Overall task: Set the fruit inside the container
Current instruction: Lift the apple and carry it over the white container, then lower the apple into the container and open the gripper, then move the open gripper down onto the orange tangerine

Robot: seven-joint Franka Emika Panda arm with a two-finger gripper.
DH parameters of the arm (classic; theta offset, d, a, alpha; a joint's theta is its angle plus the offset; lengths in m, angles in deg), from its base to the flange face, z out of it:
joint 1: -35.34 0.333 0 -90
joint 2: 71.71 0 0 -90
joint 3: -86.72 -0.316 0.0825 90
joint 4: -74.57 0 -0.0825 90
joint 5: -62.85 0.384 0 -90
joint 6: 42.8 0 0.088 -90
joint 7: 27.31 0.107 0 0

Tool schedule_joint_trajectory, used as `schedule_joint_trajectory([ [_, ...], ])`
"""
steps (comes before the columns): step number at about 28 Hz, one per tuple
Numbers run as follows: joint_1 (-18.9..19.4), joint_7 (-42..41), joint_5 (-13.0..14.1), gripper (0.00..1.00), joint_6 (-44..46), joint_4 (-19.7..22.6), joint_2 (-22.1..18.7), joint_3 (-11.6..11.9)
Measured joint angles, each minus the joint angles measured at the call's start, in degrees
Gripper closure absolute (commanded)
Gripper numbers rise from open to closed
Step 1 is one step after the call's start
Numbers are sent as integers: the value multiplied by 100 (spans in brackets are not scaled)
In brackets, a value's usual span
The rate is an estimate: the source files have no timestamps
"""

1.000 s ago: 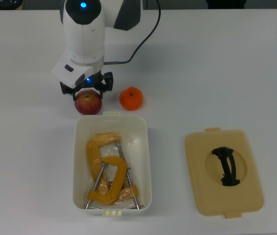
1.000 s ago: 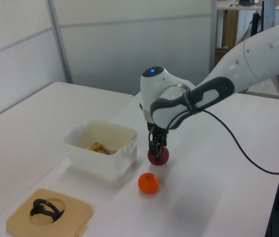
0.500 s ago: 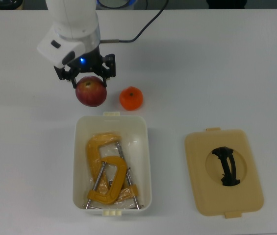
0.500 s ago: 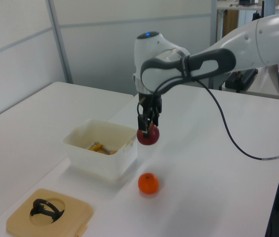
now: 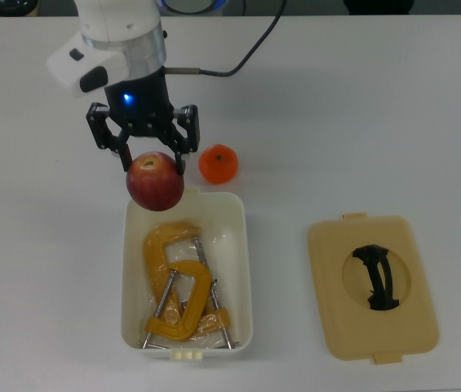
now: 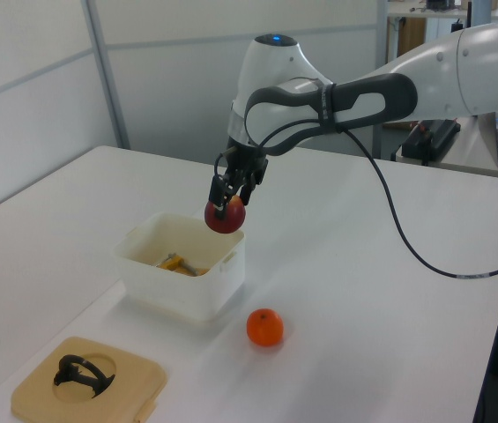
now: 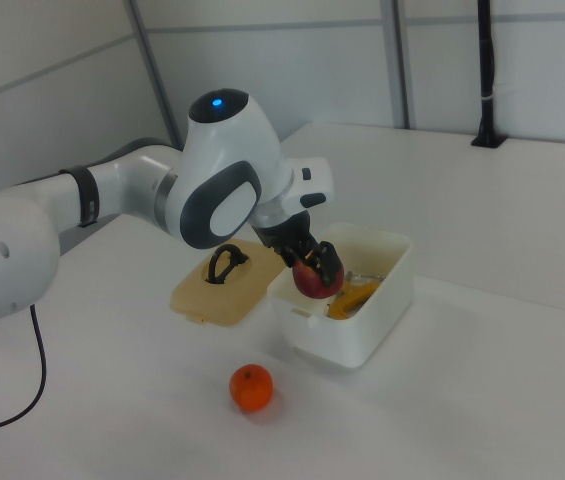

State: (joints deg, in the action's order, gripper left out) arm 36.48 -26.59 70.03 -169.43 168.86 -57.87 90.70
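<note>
Apple point(image 5: 155, 181), stem dimple up, clamped in jaws over container point(image 5: 242, 269) rim.

Red apple point(image 5: 155, 181) hangs over the white tub's point(image 5: 242, 269) short end; orange point(image 5: 218, 163) sits just outside it.

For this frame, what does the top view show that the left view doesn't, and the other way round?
Only the top view shows the yellow clamps laid out in full inside the container. Only the left view shows the apple hanging clear above the container's rim, and the arm's reach. Both show the gripper shut on the apple, the orange on the table, and the lid lying apart.
</note>
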Motion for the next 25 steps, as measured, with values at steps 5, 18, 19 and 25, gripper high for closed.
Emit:
schedule_joint_trajectory([
  [5,25,23,0,0,-20,0,87,-12],
  [18,44,-41,-53,0,362,-21,82,-13],
  [19,47,-113,-123,0,599,-21,82,-21],
  [25,62,-403,-563,0,1530,31,83,-252],
])
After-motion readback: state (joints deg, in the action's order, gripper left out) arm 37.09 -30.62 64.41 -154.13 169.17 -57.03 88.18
